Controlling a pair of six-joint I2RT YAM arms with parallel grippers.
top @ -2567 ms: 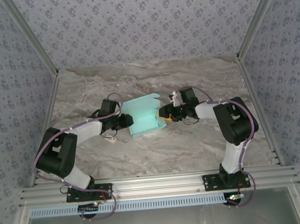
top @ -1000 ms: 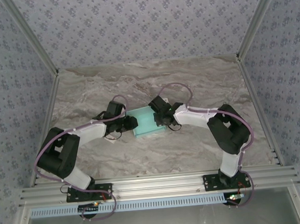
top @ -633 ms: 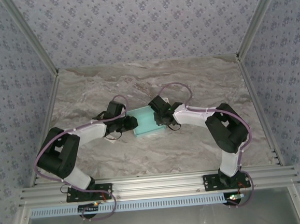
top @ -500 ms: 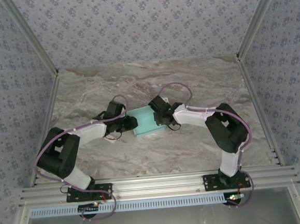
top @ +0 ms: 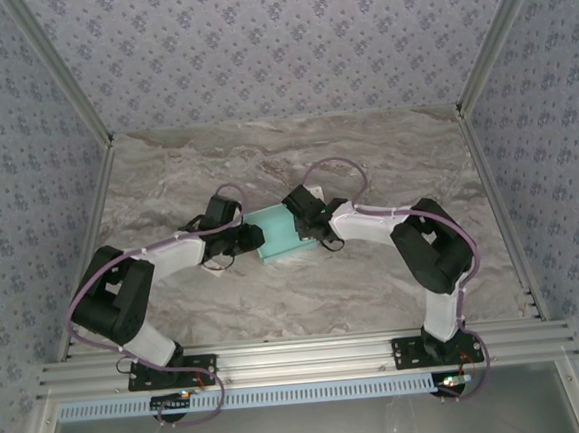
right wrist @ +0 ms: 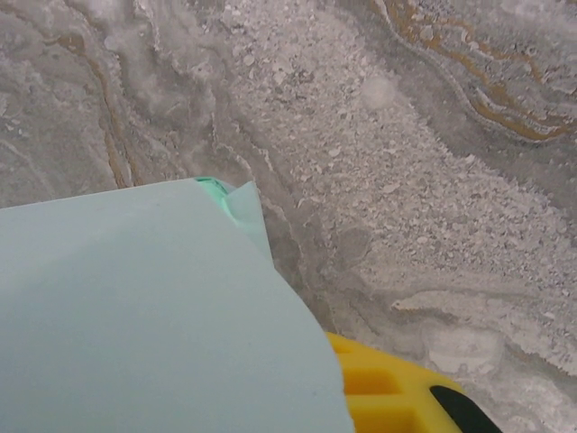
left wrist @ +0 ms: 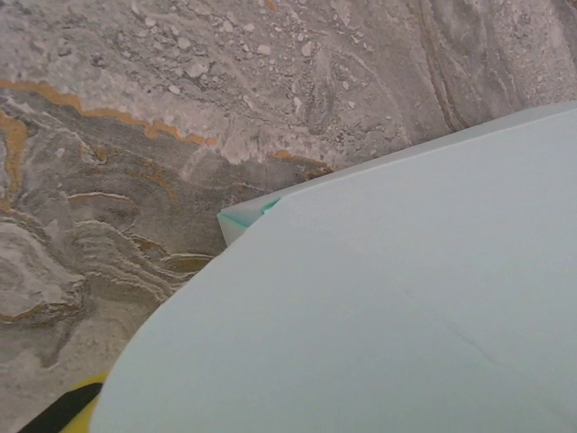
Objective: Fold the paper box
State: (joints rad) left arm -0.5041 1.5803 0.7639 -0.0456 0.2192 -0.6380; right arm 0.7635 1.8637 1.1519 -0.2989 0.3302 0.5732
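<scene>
Top external: paper box (top: 283, 243) partly folded; right end effector (top: 307, 229) now atop, left end effector (top: 257, 238) at edge; grips unclear.

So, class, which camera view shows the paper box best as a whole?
The top external view: the paper box lies on the table with most of its outline visible. The left wrist and right wrist views each give a close-up of a pale blue panel with one corner.
</scene>
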